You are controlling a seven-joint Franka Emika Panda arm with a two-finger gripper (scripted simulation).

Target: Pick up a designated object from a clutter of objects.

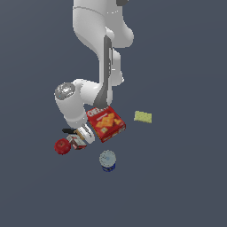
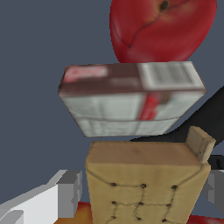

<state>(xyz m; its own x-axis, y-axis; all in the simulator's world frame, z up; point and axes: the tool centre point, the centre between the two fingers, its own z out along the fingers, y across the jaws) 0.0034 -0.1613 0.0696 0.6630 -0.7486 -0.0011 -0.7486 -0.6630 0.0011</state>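
The designated object point(image 2: 144, 175), a small tan block with a stitched, speckled face, fills the near part of the wrist view. My gripper point(image 2: 142, 192) is open and straddles it, with one grey finger point(image 2: 69, 192) a sliver off one side and the other finger point(image 2: 217, 188) at the opposite side. In the exterior view my gripper point(image 1: 84, 134) is down low in the clutter of objects, beside the red Cheez-It box point(image 1: 106, 123), and the hand hides part of the block.
Just beyond the block lie a small red-and-white box point(image 2: 131, 100) and a red apple-like item point(image 2: 162, 30). A black pronged item point(image 1: 68, 131) lies close by. A blue-white can point(image 1: 107, 160) and a yellow-green pad point(image 1: 142, 116) sit apart from the cluster.
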